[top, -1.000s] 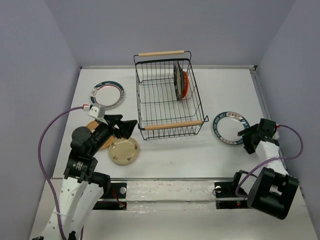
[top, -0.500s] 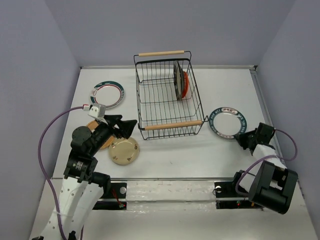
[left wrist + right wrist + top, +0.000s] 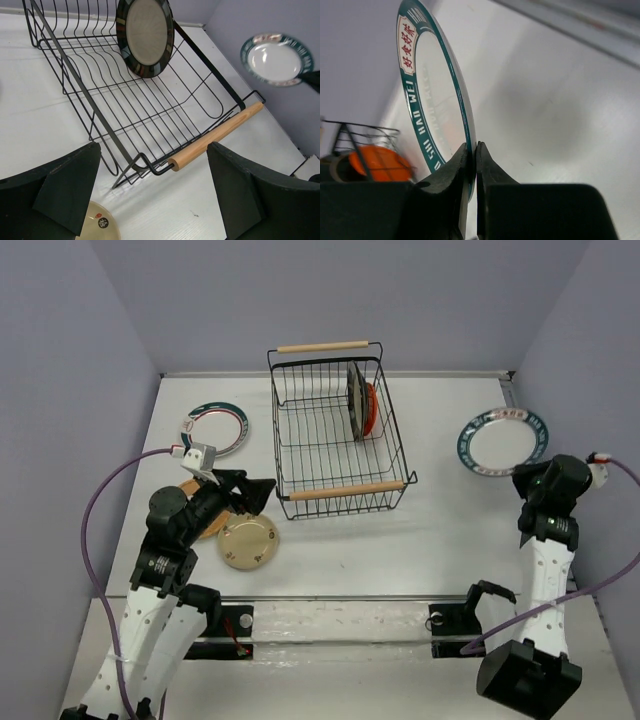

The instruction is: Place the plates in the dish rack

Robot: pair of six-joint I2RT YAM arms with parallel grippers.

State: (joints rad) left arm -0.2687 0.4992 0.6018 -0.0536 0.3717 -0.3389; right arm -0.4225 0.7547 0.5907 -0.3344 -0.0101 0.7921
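The black wire dish rack (image 3: 346, 490) stands at the table's middle back, with a black-rimmed plate (image 3: 354, 392) and an orange plate (image 3: 371, 410) upright in its far right corner. My right gripper (image 3: 534, 476) is shut on the lower rim of a white teal-rimmed plate (image 3: 503, 443) and holds it off the table, right of the rack. In the right wrist view the fingers (image 3: 473, 150) pinch that plate's edge (image 3: 432, 100). My left gripper (image 3: 252, 496) is open and empty beside the rack's near left corner (image 3: 150, 167). A cream plate (image 3: 250, 542) lies just below it.
A second teal-rimmed plate (image 3: 215, 430) lies flat left of the rack. A tan-brown plate (image 3: 190, 502) is mostly hidden under my left arm. The right wall (image 3: 590, 370) stands close behind the held plate. A metal rail (image 3: 340, 620) runs along the near edge.
My right gripper shut on the teal-rimmed plate's rim, lifted it off the table and carried it back and to the right. The left arm barely moved.
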